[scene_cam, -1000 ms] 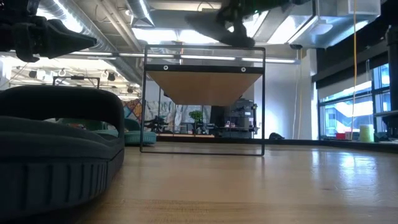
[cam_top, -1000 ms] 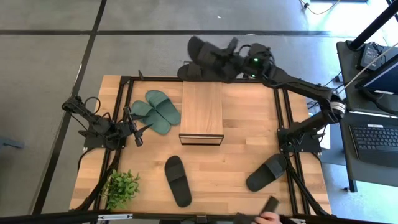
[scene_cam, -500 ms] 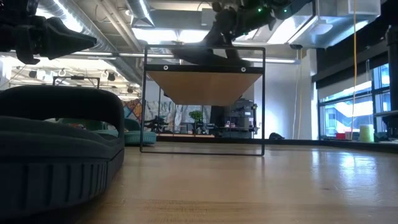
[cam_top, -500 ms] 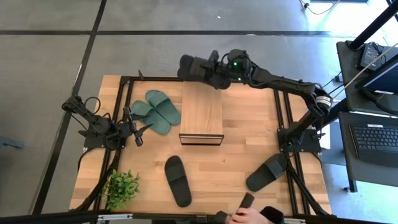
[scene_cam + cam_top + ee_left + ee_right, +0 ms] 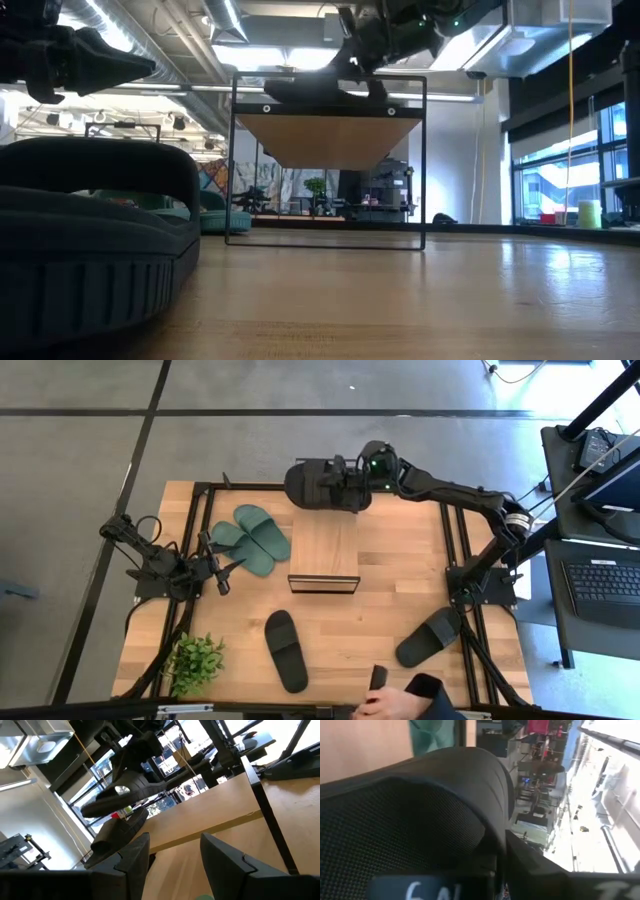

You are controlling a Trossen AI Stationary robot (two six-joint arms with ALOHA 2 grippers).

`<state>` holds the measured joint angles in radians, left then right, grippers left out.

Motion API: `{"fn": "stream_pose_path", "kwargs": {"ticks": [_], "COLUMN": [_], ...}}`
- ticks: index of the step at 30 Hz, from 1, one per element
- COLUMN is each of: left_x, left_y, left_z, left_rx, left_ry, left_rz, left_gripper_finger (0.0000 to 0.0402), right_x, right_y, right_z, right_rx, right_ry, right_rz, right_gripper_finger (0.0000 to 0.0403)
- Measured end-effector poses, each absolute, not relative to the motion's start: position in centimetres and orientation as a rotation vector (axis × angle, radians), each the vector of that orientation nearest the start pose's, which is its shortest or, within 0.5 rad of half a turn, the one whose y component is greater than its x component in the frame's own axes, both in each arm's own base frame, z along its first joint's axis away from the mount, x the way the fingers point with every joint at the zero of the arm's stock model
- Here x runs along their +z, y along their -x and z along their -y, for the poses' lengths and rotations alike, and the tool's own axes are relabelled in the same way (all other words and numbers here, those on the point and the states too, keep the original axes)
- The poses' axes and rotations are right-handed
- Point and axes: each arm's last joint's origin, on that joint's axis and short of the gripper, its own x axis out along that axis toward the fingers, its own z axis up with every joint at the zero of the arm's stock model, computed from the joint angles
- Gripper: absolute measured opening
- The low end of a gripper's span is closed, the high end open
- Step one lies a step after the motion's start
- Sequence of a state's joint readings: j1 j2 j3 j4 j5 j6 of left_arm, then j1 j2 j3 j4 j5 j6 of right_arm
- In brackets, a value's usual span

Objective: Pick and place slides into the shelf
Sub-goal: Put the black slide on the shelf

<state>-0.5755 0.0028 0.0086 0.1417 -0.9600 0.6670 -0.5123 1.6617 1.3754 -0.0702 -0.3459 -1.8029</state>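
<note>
You had the right end effector (image 5: 345, 487) clenched on a black rubber slide sandal (image 5: 318, 484), held over the far end of the small shelf with the light wooden plank top (image 5: 324, 536), near the top centre of the high view. In the low view this slide (image 5: 320, 89) sat level with the shelf's top edge (image 5: 327, 137). The left end effector (image 5: 228, 571) waited with its fingers apart, holding nothing, at the left of the bench (image 5: 390, 605). Two dark green slides (image 5: 252, 536) lay just left of the shelf. Two more black slides (image 5: 286, 650) (image 5: 429, 637) lay lower on the bench, well apart. A person's hand (image 5: 380, 705) held a dark object at the bottom edge.
</note>
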Motion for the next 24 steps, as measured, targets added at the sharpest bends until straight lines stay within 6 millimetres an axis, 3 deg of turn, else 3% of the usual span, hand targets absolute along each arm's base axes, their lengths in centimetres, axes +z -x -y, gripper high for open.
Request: {"fn": "stream_pose_path", "kwargs": {"ticks": [6,24], "left_x": [17.8,17.8], "left_y": [-8.3,-8.3], "left_z": [2.6,2.5], "left_rx": [0.415,0.450], "left_ry": [-0.554,-0.550], "left_rz": [-0.030,-0.044], "left_gripper_finger": [0.0168,0.0168], "right_x": [30.0,27.8], "right_y": [-34.8,-35.7], "right_z": [19.6,20.2], "right_rx": [0.201,0.247], "right_ry": [1.638,1.610], "right_rz": [-0.392,-0.402], "right_gripper_finger": [0.0016,0.0017]}}
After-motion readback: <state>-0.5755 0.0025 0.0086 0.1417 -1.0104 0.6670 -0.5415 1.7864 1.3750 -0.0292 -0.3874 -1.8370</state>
